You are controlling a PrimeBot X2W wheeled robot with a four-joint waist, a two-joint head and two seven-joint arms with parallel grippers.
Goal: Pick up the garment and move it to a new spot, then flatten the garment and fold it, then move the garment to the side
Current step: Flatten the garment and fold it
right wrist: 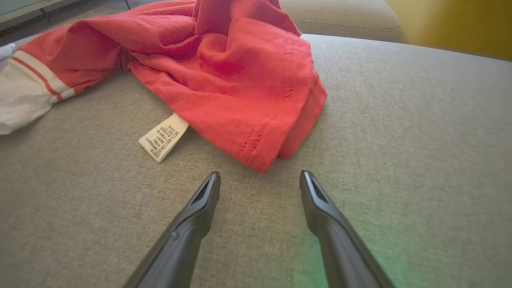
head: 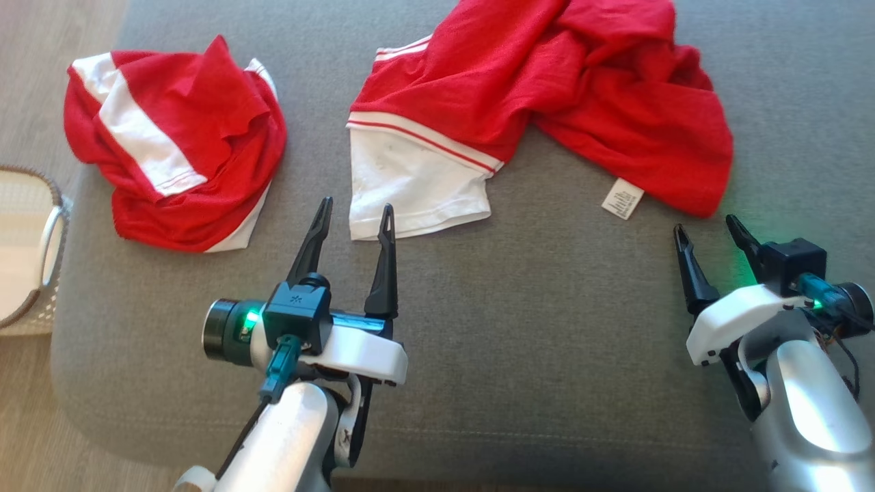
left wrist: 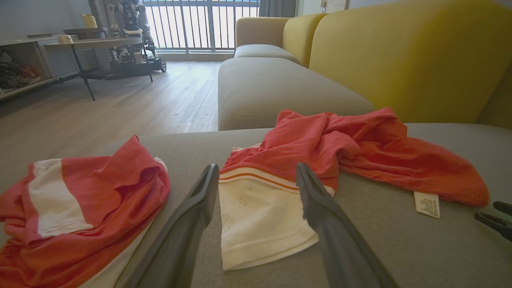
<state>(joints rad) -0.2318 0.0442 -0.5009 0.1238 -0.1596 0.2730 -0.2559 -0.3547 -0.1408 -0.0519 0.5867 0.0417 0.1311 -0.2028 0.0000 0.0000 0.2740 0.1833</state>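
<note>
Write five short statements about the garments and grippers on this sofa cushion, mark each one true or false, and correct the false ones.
1. A bunched garment and a spread garment, both red and white, lie apart on the grey cushion. True.
2. The left gripper is shut on the white sleeve. False: its jaws stand open and hold nothing, with the tips by the sleeve's near edge.
3. A white care label pokes out from under the spread garment. True.
4. The right gripper holds the spread garment's red hem. False: it is open, over bare cushion, short of the hem.
5. A pale basket stands beside the cushion on the robot's left. True.
</note>
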